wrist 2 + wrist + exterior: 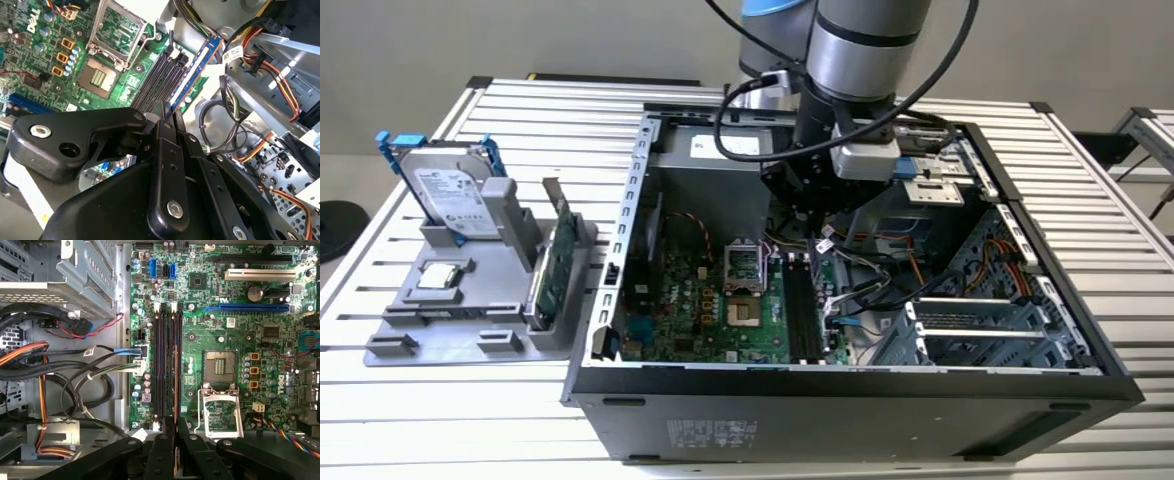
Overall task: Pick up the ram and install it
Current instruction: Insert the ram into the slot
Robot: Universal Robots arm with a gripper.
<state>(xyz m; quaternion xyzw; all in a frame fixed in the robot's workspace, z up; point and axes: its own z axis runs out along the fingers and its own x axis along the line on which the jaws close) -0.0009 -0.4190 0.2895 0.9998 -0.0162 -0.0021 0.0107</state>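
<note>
Gripper (175, 437) clamped on one ram (194, 70), edge-on over four memory slots (166, 365); one motherboard (225, 340).

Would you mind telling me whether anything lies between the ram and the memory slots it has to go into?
Nothing visible does. The ram, edge-on in the shut gripper, lines up along the memory slots, which look bare. The cables lie beside the motherboard, not across the slots.
</note>
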